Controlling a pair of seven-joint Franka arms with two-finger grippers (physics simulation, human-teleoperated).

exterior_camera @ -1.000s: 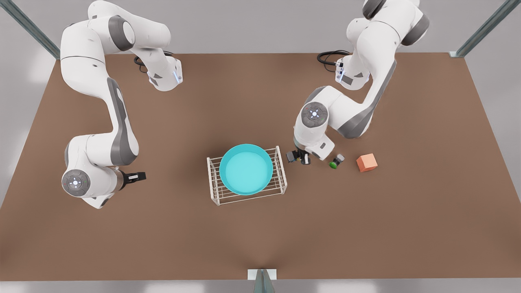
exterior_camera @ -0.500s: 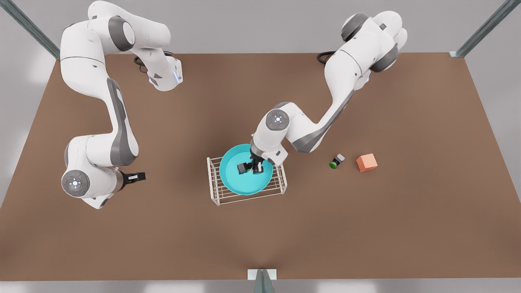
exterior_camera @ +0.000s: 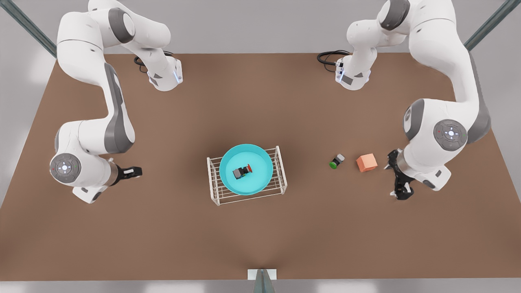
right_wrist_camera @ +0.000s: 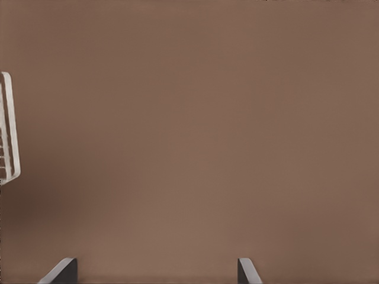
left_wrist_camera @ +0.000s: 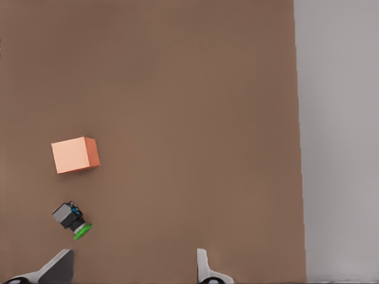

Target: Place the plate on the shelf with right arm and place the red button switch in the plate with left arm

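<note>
Front view: red switch [exterior_camera: 242, 171] lying in plate [exterior_camera: 246, 169] on shelf [exterior_camera: 246, 175]; left gripper [exterior_camera: 398, 179] beside cube [exterior_camera: 366, 162], right gripper [exterior_camera: 134, 172] well left of shelf.

Left wrist: fingers [left_wrist_camera: 202, 267] apart above table [left_wrist_camera: 189, 106], green switch [left_wrist_camera: 71, 218] near.

Right wrist: fingers [right_wrist_camera: 246, 271] apart, shelf edge [right_wrist_camera: 7, 127] off aside.

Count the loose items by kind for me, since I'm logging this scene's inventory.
Button switches: 2, the red button switch in the plate and the green button switch on the table
Plates: 1, the turquoise plate
Wire shelves: 1, the shelf under the plate
Cubes: 1, the salmon-orange cube
Total: 5
</note>
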